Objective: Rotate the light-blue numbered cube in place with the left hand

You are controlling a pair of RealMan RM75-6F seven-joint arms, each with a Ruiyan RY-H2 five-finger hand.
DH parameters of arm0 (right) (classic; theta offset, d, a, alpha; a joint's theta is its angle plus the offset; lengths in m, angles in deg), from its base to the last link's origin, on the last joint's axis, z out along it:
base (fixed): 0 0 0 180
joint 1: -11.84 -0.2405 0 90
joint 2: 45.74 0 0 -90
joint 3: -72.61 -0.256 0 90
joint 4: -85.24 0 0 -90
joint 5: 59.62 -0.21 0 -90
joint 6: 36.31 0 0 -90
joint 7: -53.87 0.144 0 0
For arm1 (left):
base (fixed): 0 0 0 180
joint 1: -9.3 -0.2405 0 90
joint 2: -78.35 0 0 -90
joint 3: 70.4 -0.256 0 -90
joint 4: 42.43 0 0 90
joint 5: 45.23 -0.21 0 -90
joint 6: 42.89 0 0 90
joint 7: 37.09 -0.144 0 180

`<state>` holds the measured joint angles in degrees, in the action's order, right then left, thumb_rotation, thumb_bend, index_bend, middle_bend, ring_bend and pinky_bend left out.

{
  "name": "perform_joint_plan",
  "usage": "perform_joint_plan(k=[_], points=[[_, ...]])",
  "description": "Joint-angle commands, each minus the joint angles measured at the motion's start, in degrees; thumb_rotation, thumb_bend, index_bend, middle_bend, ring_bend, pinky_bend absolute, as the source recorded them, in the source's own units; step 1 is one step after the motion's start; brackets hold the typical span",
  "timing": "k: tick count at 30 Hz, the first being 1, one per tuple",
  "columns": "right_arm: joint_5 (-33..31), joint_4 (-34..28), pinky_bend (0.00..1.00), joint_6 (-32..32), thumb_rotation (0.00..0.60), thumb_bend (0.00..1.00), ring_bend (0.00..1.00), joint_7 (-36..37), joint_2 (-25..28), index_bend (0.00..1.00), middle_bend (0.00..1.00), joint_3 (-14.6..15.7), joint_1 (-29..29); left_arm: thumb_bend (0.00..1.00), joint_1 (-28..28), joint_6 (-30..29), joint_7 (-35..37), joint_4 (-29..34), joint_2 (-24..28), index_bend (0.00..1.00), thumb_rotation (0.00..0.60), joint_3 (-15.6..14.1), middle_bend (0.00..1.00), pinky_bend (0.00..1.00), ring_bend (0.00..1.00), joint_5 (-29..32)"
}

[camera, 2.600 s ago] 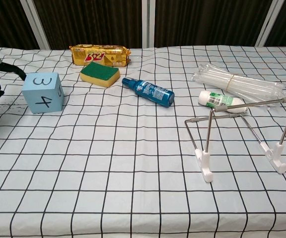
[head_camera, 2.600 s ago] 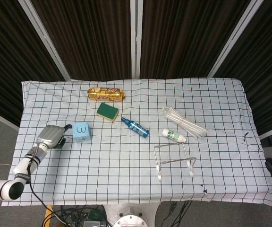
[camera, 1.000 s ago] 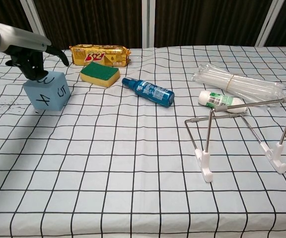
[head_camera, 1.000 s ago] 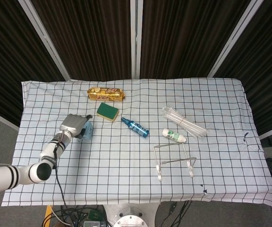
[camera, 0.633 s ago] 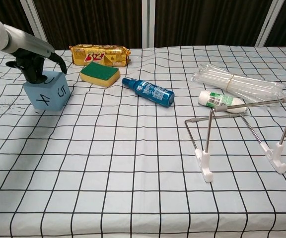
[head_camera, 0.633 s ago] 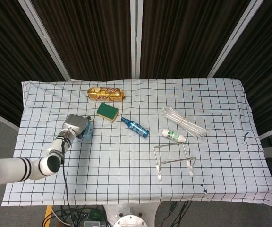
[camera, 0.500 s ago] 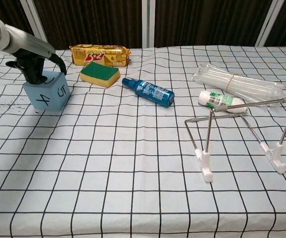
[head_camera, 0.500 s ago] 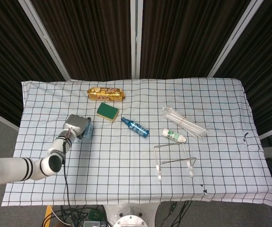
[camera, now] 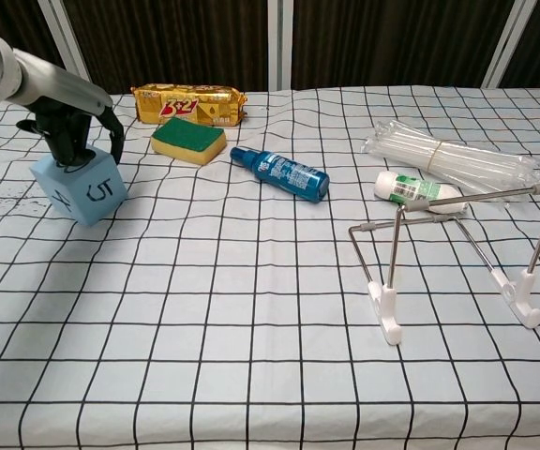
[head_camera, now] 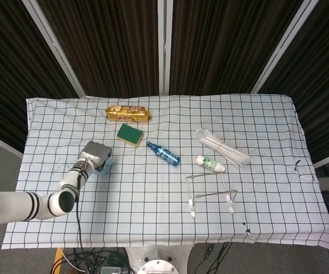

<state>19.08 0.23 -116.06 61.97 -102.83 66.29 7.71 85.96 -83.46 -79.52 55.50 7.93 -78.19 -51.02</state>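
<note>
The light-blue numbered cube (camera: 81, 187) stands at the left of the checked tablecloth, with one corner turned toward me and a face marked 5 at the front right. My left hand (camera: 68, 129) comes down on it from above, fingers wrapped over its top and sides. From the head view the left hand (head_camera: 94, 154) covers most of the cube (head_camera: 106, 165), leaving only a blue sliver. The right hand appears partly at the right edge of the head view.
Behind the cube lie a gold biscuit pack (camera: 190, 103) and a green sponge (camera: 187, 139). A blue spray bottle (camera: 279, 172) lies mid-table. At the right are a clear straw pack (camera: 453, 157), a white bottle (camera: 418, 188) and a wire stand (camera: 457, 253).
The left hand reached the cube from the left, took hold from above and turned it. The face marked 5 has swung toward the front, and the cube shifted slightly nearer.
</note>
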Motion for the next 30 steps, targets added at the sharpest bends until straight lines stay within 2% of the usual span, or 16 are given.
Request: perform_joint_plan(k=[1,16,30], points=[[0.04,-0.05,0.00,0.01,0.600,0.18,0.00,-0.04,0.01,0.00,0.00,0.00,-0.03,0.56,0.09,-0.30,0.67,0.83,0.40,0.33,0.600,-0.18,0.90,0.84,0.90,-0.91],[0.14,-0.36,0.00,-0.26,0.600,0.18,0.00,-0.20,0.13,0.00,0.00,-0.06,0.03,0.56,-0.15,-4.00,1.84,8.34,2.70,0.37,0.600,-1.93,0.90,0.84,0.90,-7.52],[0.31,-0.70,0.00,-0.30,0.600,0.18,0.00,-0.68,0.13,0.00,0.00,0.00,-0.02,0.56,-0.47,-6.77,1.34,13.26,4.11,0.38,0.600,-3.70,0.90,0.84,0.91,-10.78]])
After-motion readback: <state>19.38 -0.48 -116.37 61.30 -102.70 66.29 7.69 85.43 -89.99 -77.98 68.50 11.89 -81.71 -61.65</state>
